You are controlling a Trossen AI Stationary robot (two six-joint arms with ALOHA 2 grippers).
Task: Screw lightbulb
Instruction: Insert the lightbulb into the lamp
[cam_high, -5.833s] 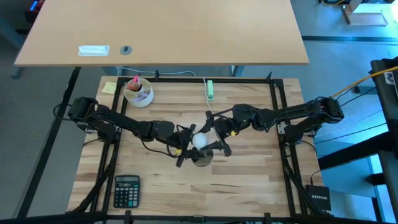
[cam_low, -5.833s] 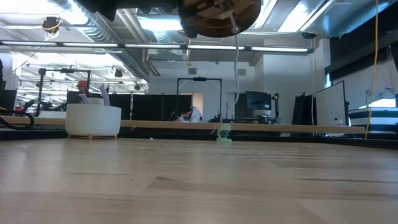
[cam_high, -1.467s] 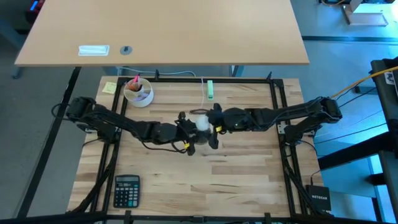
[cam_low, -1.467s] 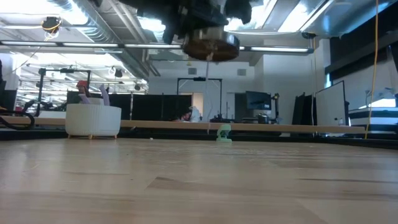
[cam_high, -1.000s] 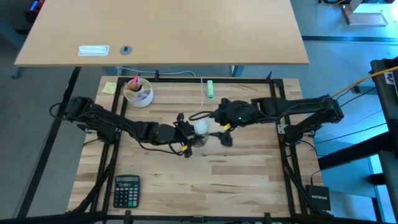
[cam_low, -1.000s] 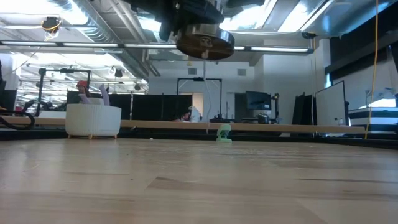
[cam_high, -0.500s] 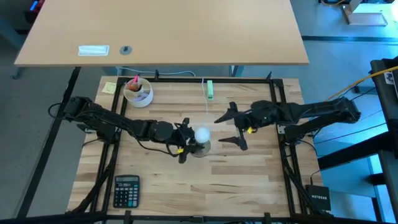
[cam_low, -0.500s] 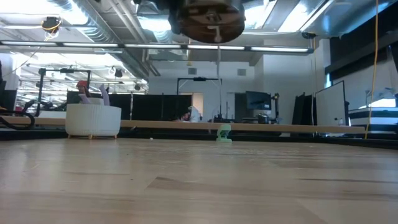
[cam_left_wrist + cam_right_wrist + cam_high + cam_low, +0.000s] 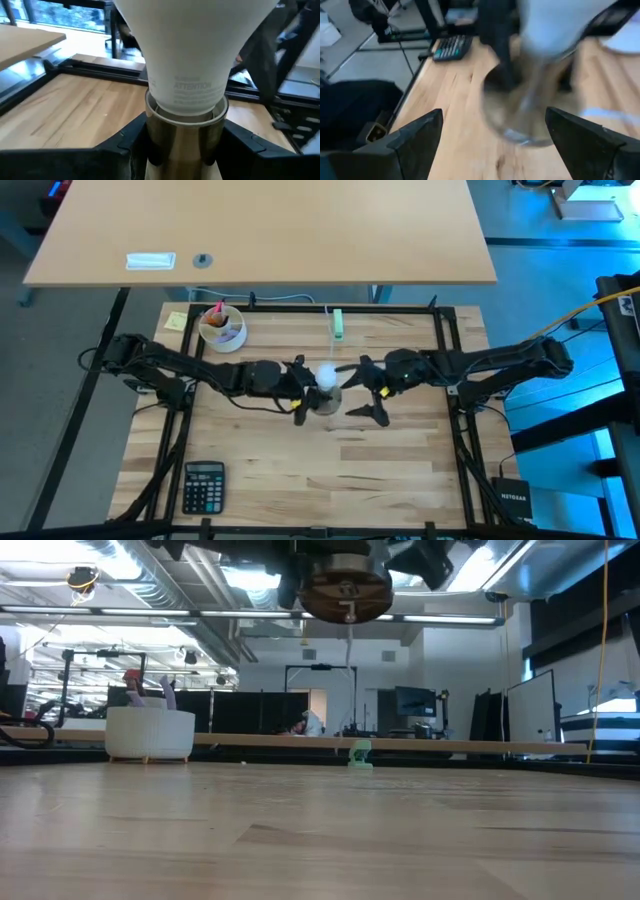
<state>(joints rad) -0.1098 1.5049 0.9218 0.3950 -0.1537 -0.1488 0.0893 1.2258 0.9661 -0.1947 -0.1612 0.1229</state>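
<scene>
The right end effector [image 9: 365,390], fingers wide apart, has come back beside the bulb [image 9: 325,375] after pulling away half a second ago. The left end effector [image 9: 300,391] stays clamped on the socket [image 9: 185,135], held above the worktop [image 9: 400,470], with the bulb seated in it. The right arm is probably re-gripping for another turn.

On the wooden tabletop [image 9: 400,470] a white cup [image 9: 222,328] of pens stands beside a yellow sticky note [image 9: 176,320] at the far left, a small green object [image 9: 338,324] lies mid-far edge, and a calculator [image 9: 204,486] sits near-left.
</scene>
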